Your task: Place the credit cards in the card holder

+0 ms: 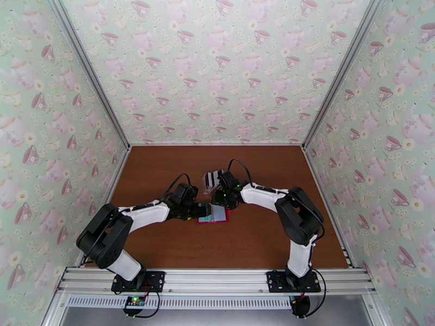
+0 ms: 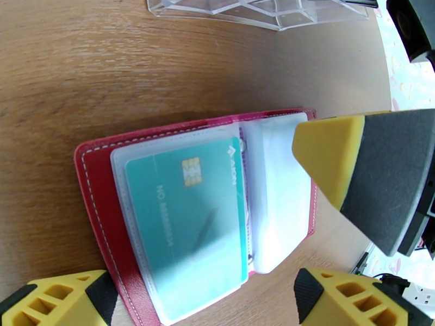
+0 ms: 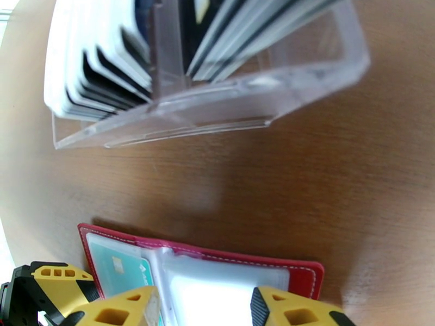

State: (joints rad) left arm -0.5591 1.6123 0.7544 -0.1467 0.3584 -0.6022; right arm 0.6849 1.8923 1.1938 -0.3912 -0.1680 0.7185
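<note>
1. The card holder (image 1: 213, 215) is being seen lying open and flat on the tabletop (image 1: 163, 175) between the two arms, with its long axis running left to right in the top view.
2. A teal card (image 2: 185, 213) is being carried in its left clear pocket, while the right pocket is being left empty.
3. The jaws of the left gripper (image 2: 201, 281) are being held wide apart directly over the holder, clamped on nothing.
4. The jaws of the right gripper (image 3: 204, 300) are being held partly apart above the holder's right half, with nothing between them. Contact with the pocket cannot be told.
5. The other credit cards (image 3: 103, 66) are being stored on edge in the clear rack (image 3: 217, 112), just beyond the holder on its far side.
6. The right arm is being judged the nearer to the rack, so the coming reach is being expected to go away from the bases.
</note>
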